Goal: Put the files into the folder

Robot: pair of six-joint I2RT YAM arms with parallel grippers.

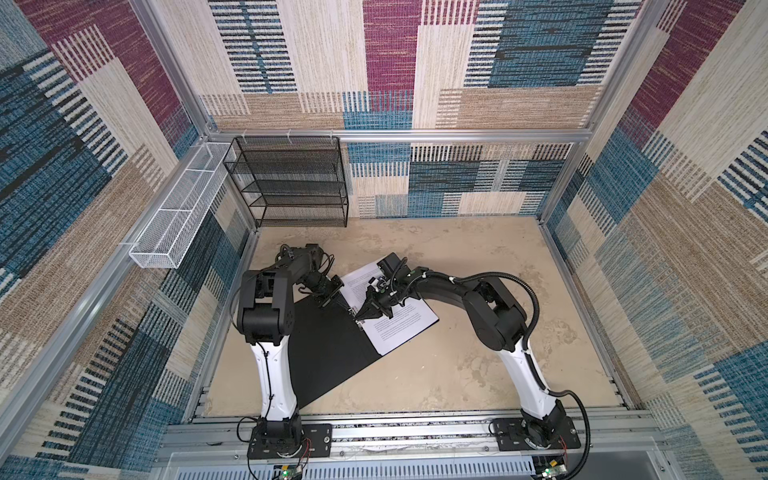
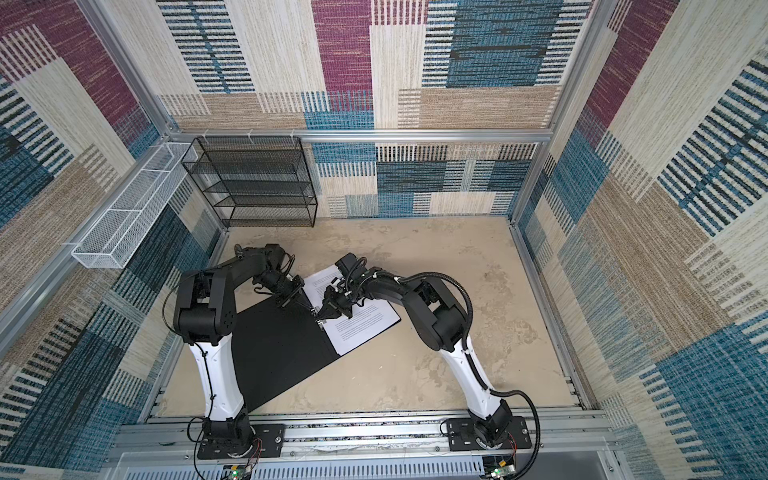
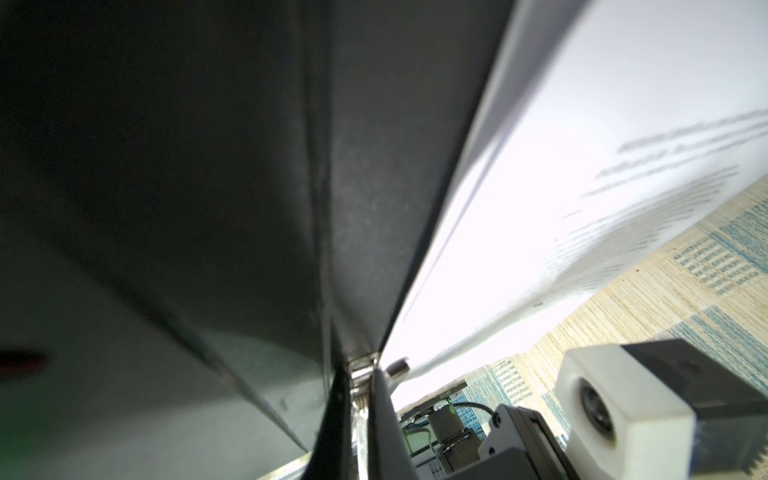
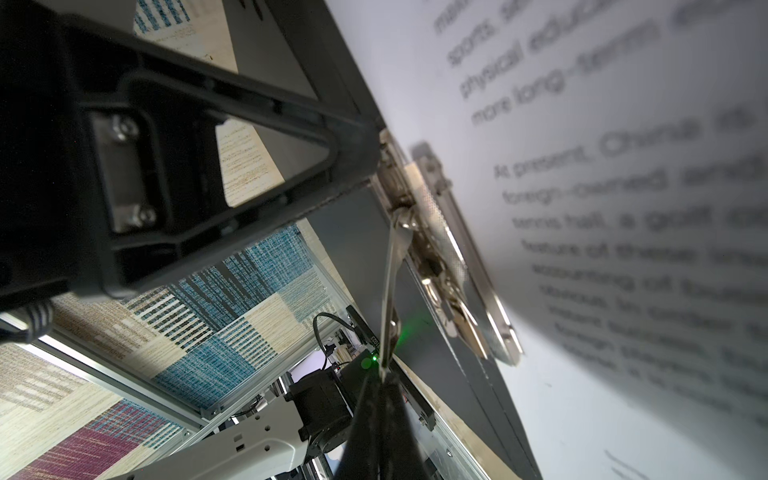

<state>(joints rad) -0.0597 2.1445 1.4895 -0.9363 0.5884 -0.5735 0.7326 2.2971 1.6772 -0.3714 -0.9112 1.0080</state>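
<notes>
In a top view the left gripper [image 1: 351,309] and right gripper [image 1: 360,317] stood tip to tip, both closed, over the open, black-lined flat folder [image 1: 328,353]. The white printed paper files [image 1: 401,328] lay in it under the right gripper. The left wrist view blurred the print. The right wrist view alone read "At present" and "more long-term", and showed the right gripper pinching the thin silver clip lever [image 4: 392,291].

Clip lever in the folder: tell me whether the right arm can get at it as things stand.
Probably yes: the right gripper is shut on the clip lever, which sticks up free of the files; nothing lies between.
</notes>
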